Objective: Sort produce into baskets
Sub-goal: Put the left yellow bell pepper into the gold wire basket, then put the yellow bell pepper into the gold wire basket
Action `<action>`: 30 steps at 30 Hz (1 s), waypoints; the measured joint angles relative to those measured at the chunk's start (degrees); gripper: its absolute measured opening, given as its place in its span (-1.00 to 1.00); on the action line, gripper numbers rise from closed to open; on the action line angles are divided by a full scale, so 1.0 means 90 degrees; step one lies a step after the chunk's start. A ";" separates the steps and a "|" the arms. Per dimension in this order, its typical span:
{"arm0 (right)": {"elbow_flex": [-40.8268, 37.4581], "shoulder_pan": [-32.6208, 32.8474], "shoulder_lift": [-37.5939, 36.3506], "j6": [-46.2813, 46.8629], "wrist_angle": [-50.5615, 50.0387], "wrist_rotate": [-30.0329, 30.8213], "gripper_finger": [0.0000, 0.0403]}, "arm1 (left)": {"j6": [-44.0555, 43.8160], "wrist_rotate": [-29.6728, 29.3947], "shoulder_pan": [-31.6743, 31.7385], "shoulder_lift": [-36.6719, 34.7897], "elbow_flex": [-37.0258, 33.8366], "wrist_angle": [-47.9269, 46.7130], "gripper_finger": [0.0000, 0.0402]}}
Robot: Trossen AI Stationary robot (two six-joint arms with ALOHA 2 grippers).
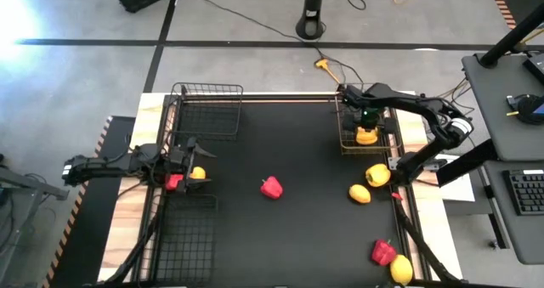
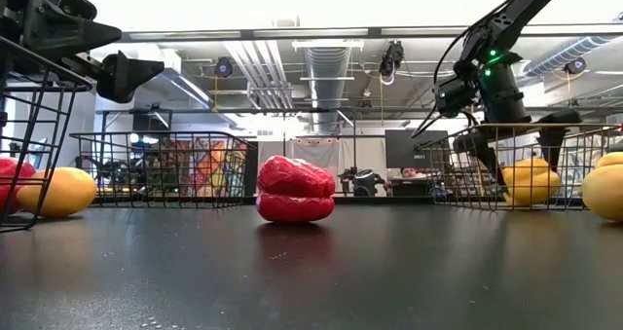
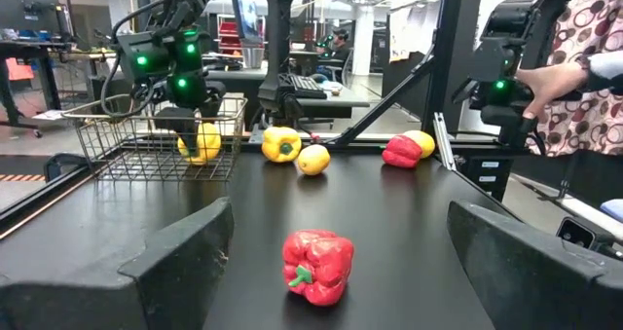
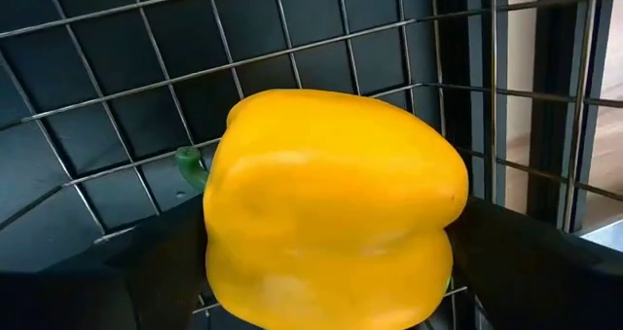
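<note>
My right gripper (image 2: 516, 147) points down into the coppery wire basket (image 1: 347, 144) at the table's far right. It is open, with one finger on each side of a yellow bell pepper (image 4: 331, 213). My left gripper (image 1: 192, 154) waits open and level at the table's left edge. A red bell pepper (image 1: 271, 187) lies on the mat at mid-table. A red piece (image 1: 173, 183) and a yellow piece (image 1: 197, 173) lie under the left gripper. My right gripper comes at the yellow pepper from above, and its fingers (image 4: 526, 262) stand close by the pepper's two sides. Whether they touch it I cannot tell. The pepper lies on the basket's wire floor (image 4: 117, 126), its green stem (image 4: 190, 165) pointing sideways.
A yellow pepper (image 1: 377, 175) and a lemon-like oval (image 1: 359, 194) lie near the right edge. A red pepper (image 1: 383, 252) and a yellow piece (image 1: 400, 269) lie at the near right corner. Dark baskets stand at the far left (image 1: 206, 110) and near left (image 1: 183, 233). A person's hand (image 3: 555, 77) shows beyond the table.
</note>
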 joint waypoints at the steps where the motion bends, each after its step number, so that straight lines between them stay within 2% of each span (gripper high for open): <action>1: 0.0004 0.0000 -0.0027 -0.0046 -0.0014 0.0000 0.89 | 0.0000 -0.0001 0.0000 0.0001 -0.0001 0.0000 0.80; 14: 0.0887 0.0019 -0.0602 -0.0353 -0.0598 0.0089 0.89 | 0.0000 -0.0002 0.0000 0.0001 -0.0001 0.0000 0.80; 20: 0.1742 0.0211 -0.1211 -0.0545 -0.1257 -0.0593 0.90 | 0.0000 0.0000 0.0001 0.0001 -0.0001 0.0001 0.80; 24: 0.2055 0.0961 -0.1875 -0.0359 -0.1536 -0.1084 0.90 | 0.0000 -0.0002 0.0000 0.0002 -0.0002 0.0000 0.80; 30: 0.1897 0.3257 -0.2771 0.1076 -0.1897 -0.1125 0.90 | 0.0000 0.0000 0.0002 0.0000 -0.0001 0.0000 0.80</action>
